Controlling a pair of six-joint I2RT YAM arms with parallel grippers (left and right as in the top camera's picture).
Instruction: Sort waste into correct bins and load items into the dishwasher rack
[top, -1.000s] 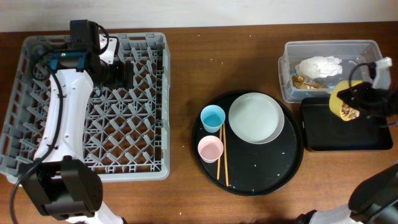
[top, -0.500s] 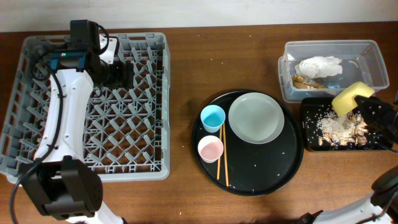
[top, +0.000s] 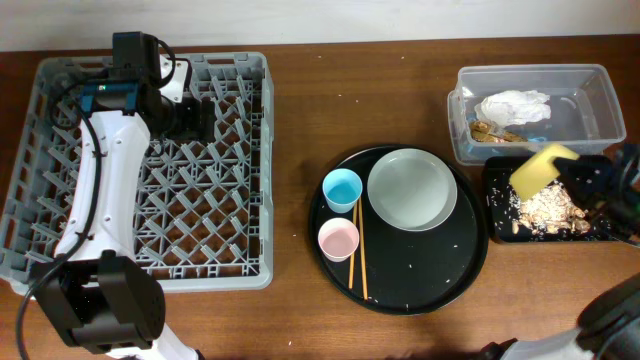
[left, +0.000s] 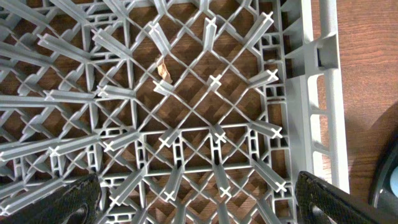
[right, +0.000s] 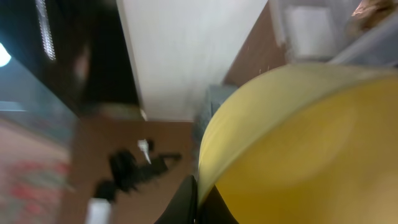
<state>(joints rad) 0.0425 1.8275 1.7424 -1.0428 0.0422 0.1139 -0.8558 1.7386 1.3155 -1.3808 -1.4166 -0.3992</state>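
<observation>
My right gripper (top: 572, 172) is shut on the rim of the yellow bowl (top: 535, 168), holding it tilted over the left end of the flat black tray (top: 620, 232). The bowl fills the right wrist view (right: 298, 143), with the gripper (right: 198, 199) clamped on its rim. Pale and brown food scraps (top: 548, 206) lie on the tray. The clear tub (top: 590, 78) holds the white napkin (top: 512, 104) and brown scraps (top: 488, 130). My left gripper (top: 196, 116) is open and empty over the grey rack (top: 250, 210), also in the left wrist view (left: 199, 208).
A round black tray (top: 440, 280) holds the white plate (top: 412, 188), blue cup (top: 342, 188), pink cup (top: 338, 238) and two chopsticks (top: 358, 252). A small brown scrap (left: 163, 70) lies in the rack lattice (left: 214, 134). White crumbs dot the flat black tray.
The bowl tipped and its scraps dropped onto the flat black tray. The right gripper then moved the bowl left. The left arm has not moved.
</observation>
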